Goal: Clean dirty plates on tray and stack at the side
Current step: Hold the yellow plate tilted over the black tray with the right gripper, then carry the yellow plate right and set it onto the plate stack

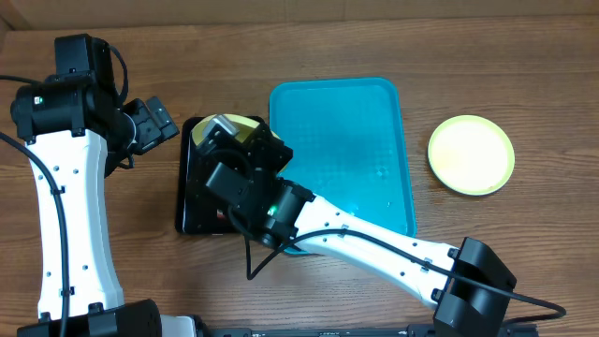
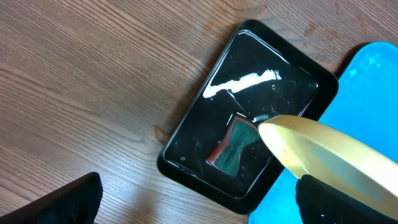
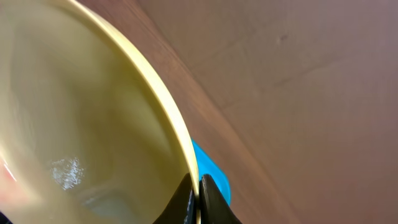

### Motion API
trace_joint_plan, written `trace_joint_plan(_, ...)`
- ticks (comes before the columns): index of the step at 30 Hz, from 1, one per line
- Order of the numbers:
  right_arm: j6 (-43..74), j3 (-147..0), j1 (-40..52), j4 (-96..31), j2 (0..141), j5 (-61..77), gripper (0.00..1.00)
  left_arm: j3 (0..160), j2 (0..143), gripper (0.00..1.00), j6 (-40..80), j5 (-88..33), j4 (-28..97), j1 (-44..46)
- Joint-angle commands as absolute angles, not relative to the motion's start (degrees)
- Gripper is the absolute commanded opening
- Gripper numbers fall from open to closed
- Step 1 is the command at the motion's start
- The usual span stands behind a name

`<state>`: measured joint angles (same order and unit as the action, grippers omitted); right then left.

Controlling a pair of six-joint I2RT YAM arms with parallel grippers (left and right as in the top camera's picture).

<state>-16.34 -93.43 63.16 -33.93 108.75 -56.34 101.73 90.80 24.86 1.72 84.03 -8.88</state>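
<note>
a pale yellow-green plate (image 3: 81, 124) is up off the desk, its rim pinched between the closed fingers of the right claw (image 3: 199, 198). the left half of the right wrist view is filled by its glossy inner face, with a patch of shine and a faint pink tinge at the frame's left edge, and it alone shows the rim clamped edge-on. from overhead only a sliver of this plate shows past the claw's black body, over the far end of the black tray (image 1: 192, 201). the left wrist view shows it from the side as a tilted yellow blade. its lower edge hangs over the inside of the black tray, right by a small green block (image 2: 233, 146) with a reddish side that lies in the tray's shiny liquid (image 2: 249, 81). whether the plate touches the block or the liquid i cannot tell. the turquoise tray (image 1: 342, 140) lies just beside the black tray on its right. a 2nd yellow-green plate (image 1: 471, 154) lies flat on the desk (image 1: 468, 56), well to the right of the turquoise tray and seen only from overhead, its face plain pale yellow. the left claw (image 1: 157, 122) hovers left of the black tray, jaws spread wide and holding nothing. its 2 dark fingertips (image 2: 68, 202) sit at the lower corners of its own view.
</note>
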Motion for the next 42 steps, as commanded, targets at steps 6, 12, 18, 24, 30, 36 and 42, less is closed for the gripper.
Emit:
trace_joint_plan(6, -22.57, -94.56, 64.40, -32.38, 108.36, -57.39, 0.04, 102.69, 90.74, 1.00, 24.40, 1.65, 83.96, -9.02)
trace_joint_plan(12, -22.55, -94.56, 64.45, -32.38, 108.36, -57.39, 0.04, 102.69, 90.74, 1.00, 24.40, 1.65, 83.96, -9.02)
trace_joint_plan(18, -22.55, -94.56, 64.45, -32.38, 108.36, -57.39, 0.04, 102.69, 90.74, 1.00, 24.40, 1.65, 83.96, -9.02)
trace_joint_plan(24, -22.55, -94.56, 64.45, -32.40, 108.36, -57.39, 0.04, 102.69, 90.74, 1.00, 24.40, 1.65, 83.96, -9.02)
trace_joint_plan(30, -22.20, -94.56, 64.45, -32.36, 108.36, -57.36, 0.04, 102.69, 90.74, 1.00, 24.40, 1.65, 83.96, -9.02)
trace_joint_plan(36, -1.28, -94.56, 60.25, -34.76, 108.36, -48.95, 0.04, 102.69, 90.74, 1.00, 24.40, 1.65, 83.96, -9.02)
trace_joint_plan(42, 19.42, -94.63, 48.86, -43.07, 107.31, -21.58, 0.04, 102.69, 90.74, 1.00, 24.40, 1.65, 83.96, -9.02)
